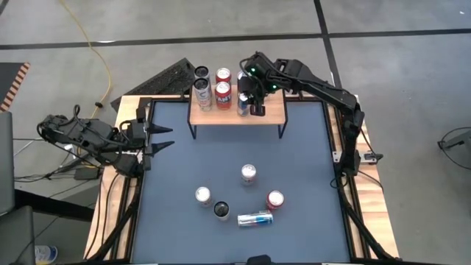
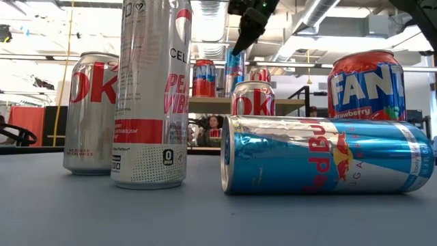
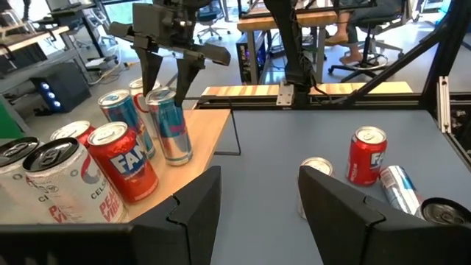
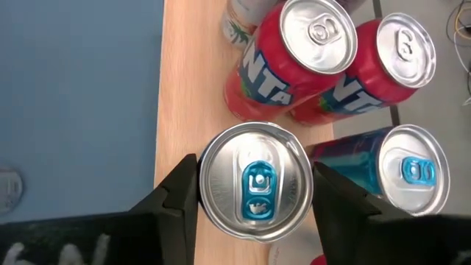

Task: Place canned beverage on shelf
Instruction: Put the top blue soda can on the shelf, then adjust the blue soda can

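Right tool points down, straddling blue can on shelf.

You get even, bright overhead light; glare streaks the lying blue can, and the room behind it looks perhaps slightly soft.

A: Lettering, low view?
B: Lying blue can: "Red Bu", cut off. Tall silver can: "CEL", "PE", "VIB", a "0". Red can: "FAN", "Strawberry". Two silver-and-red cans: "ok".
A: Shelf side?
B: Red can: "FAN".
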Motion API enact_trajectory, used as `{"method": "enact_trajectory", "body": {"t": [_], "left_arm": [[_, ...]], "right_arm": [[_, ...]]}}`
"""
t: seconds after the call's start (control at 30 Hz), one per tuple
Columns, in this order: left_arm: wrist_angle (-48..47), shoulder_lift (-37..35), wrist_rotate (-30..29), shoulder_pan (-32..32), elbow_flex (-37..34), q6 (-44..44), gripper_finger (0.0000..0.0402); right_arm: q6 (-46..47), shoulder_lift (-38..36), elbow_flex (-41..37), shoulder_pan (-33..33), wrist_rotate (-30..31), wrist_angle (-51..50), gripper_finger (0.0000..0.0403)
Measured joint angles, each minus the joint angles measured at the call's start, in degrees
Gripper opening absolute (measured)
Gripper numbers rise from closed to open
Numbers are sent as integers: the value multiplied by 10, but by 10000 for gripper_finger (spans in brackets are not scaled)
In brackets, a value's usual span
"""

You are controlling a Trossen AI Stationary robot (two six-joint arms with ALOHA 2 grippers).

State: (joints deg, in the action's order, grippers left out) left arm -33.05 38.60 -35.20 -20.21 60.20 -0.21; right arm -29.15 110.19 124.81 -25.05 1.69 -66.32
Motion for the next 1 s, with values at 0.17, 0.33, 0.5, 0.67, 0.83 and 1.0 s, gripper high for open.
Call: {"method": "enact_trajectory", "body": {"t": [0.17,0.33,0.5,0.67,0.83,1.0], "left_arm": [[0,0,0,0,0,0,174],[0,0,0,0,0,0,174],[0,0,0,0,0,0,174],[0,0,0,0,0,0,174],[0,0,-1,0,0,0,174],[0,0,-2,0,0,0,174]], "right_arm": [[2,1,-1,-6,0,1,236],[-6,2,-2,-5,4,10,250],[-9,2,-2,-5,15,15,252],[-9,2,-2,-4,15,15,252],[-12,3,25,-1,15,5,252],[-13,2,51,2,15,3,255]]}}
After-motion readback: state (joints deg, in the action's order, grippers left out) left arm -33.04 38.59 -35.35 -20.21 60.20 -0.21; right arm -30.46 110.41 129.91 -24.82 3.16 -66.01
